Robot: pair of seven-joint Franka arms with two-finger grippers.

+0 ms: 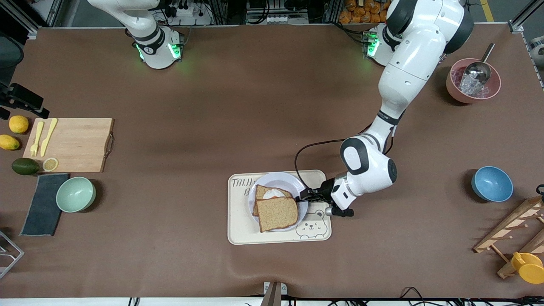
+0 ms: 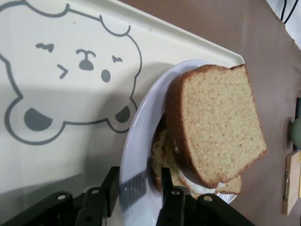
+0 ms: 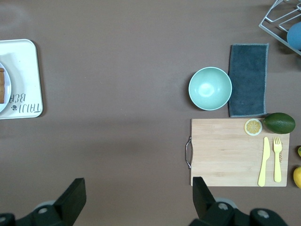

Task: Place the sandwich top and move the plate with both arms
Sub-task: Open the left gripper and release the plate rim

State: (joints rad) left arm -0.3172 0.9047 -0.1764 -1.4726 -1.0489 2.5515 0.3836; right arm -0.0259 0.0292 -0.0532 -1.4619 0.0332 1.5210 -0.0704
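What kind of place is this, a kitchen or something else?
Probably a robotics lab staged as a kitchen. Two arms are bolted to a cloth-covered table, with cables and metal framing along its edge. The food props, a sandwich on a plate and a cutting board, look set out for practice.

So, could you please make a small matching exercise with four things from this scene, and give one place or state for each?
Things:
1. sandwich top
2. plate
3. left gripper
4. right gripper

Places or states:
A. open, over bare table
B. lies on the egg slice
C. fingers astride the plate's rim
D. stands on the bear tray

Pairs: 1-B, 2-D, 3-C, 4-A
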